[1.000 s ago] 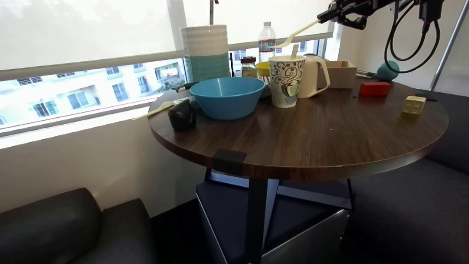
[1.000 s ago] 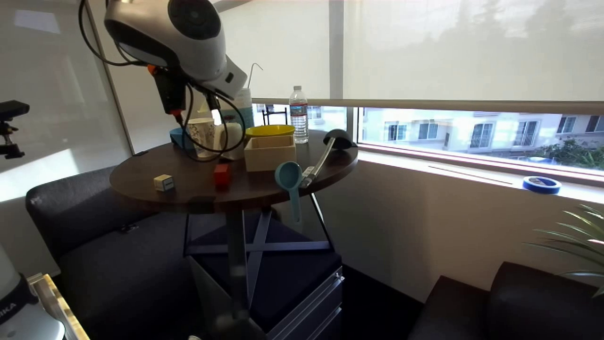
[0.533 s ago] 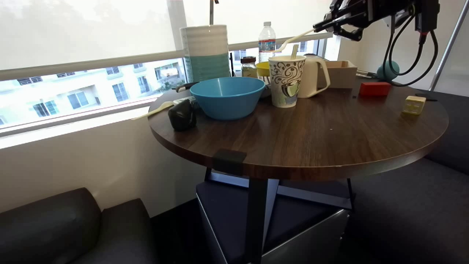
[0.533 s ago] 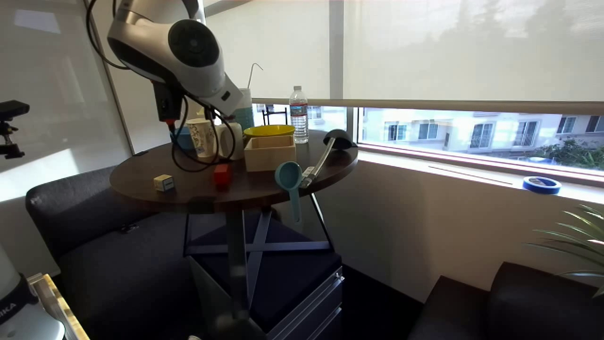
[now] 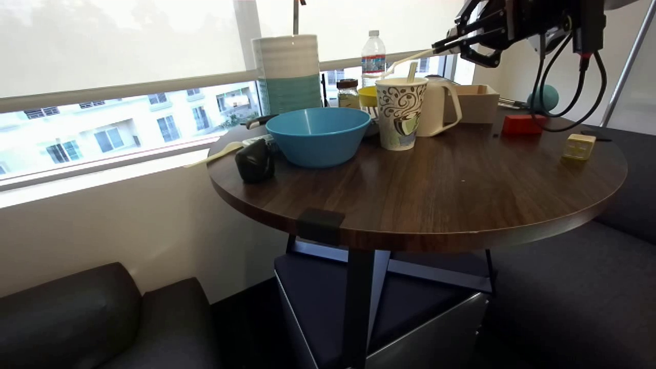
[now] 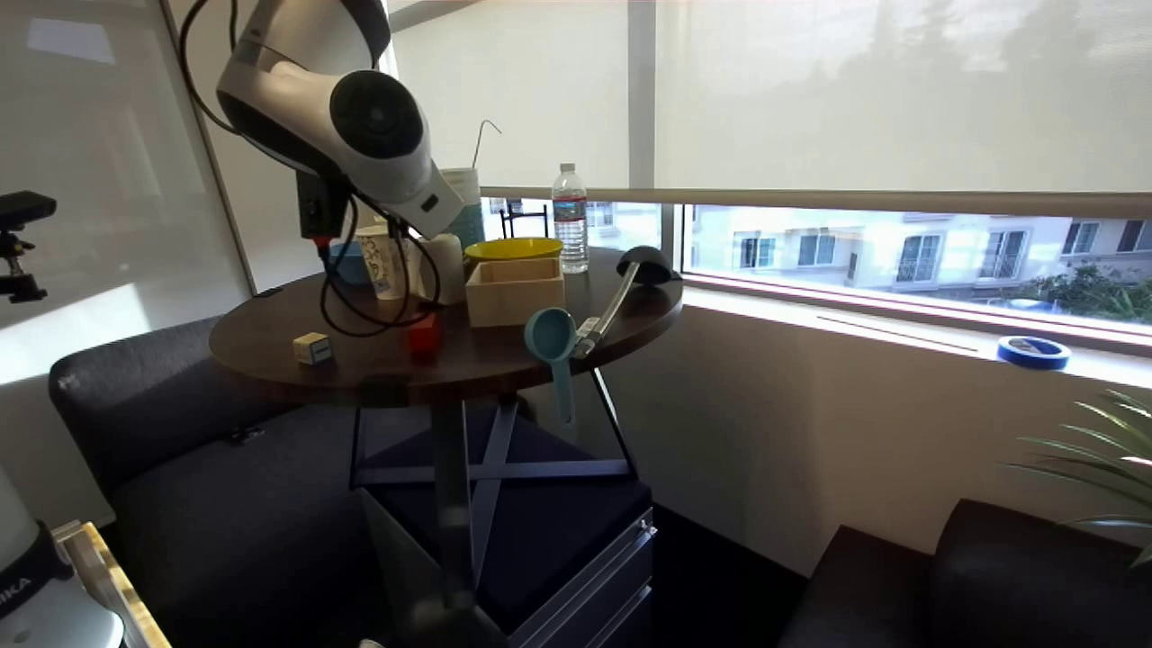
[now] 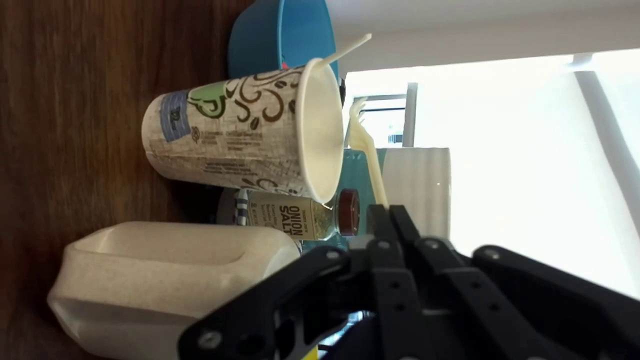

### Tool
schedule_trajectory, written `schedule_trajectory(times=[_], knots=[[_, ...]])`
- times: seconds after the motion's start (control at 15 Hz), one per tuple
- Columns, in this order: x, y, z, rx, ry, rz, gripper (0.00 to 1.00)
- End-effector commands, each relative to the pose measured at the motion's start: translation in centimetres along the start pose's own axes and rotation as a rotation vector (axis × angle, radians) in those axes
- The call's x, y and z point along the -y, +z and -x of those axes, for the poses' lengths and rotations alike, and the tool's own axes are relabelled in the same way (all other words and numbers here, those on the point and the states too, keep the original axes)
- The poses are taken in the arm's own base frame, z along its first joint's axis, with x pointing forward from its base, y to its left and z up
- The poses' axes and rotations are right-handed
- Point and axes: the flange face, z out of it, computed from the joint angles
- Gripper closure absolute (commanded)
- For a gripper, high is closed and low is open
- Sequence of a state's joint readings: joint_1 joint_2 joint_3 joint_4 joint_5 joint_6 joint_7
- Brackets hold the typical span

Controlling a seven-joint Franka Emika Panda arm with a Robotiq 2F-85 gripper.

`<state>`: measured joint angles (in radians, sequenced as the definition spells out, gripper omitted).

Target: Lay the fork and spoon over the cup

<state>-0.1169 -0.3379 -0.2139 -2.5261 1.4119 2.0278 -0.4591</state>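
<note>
Claw (image 5: 435, 48): one; fingers pressed together on the handle end of a fork (image 7: 361, 138), as the wrist view and an exterior view show. In an exterior view the robot arm (image 6: 373, 121) hides it.

Fork: one, cream; slants down from the claw. Tines distinct in the wrist view; a thin profile in an exterior view.

Cup (image 5: 401, 115): one, tall, tapered, cream-white with dark scrolls. Upright on the tabletop (image 5: 502, 189), lower than the claw, on the side toward which the fork points. Fork and rim apart in the wrist view; whether the fork is right above the cup cannot be told.

Pale handle (image 7: 347, 52): one, leaning out of the cup; lower end hidden, kind cannot be told.

Jug (image 5: 429, 110): one, cream, beside the cup.

Jar (image 7: 305, 217): one; label legible as onion salt in the wrist view alone.

Blue bowl (image 5: 318, 138): one, near the cup.

Yellow bowl (image 6: 513, 249), wooden box (image 6: 515, 301): one each, side by side.

Crock (image 5: 287, 72), bottle (image 5: 373, 59): one each.

Red block (image 5: 515, 125), cube (image 5: 579, 147): one each, well apart from the cup.

Pale utensil (image 5: 230, 147): one, across the tabletop's edge, in an exterior view alone; kind cannot be told.

Blue scoop (image 6: 551, 335): one, handle hanging past the edge.

Tape roll (image 6: 1033, 361): one, on the windowsill (image 6: 765, 308), in an exterior view alone.
</note>
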Motion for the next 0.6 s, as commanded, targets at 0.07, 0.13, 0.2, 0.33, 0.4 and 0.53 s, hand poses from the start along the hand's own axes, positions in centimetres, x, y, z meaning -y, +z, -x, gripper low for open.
schedule_trajectory(times=[0.07, 0.13, 0.2, 0.33, 0.4, 0.53], knots=[[-0.80, 0.53, 0.02, 0.005, 0.046, -0.012, 0.99], [-0.93, 0.58, 0.03, 0.005, 0.049, -0.009, 0.99], [-1.03, 0.59, 0.04, 0.005, 0.051, -0.009, 0.99], [-1.25, 0.66, -0.03, 0.008, 0.054, -0.006, 0.99], [-1.33, 0.66, -0.06, 0.008, 0.056, -0.007, 0.99], [-1.45, 0.48, -0.19, 0.001, 0.058, -0.008, 0.99]])
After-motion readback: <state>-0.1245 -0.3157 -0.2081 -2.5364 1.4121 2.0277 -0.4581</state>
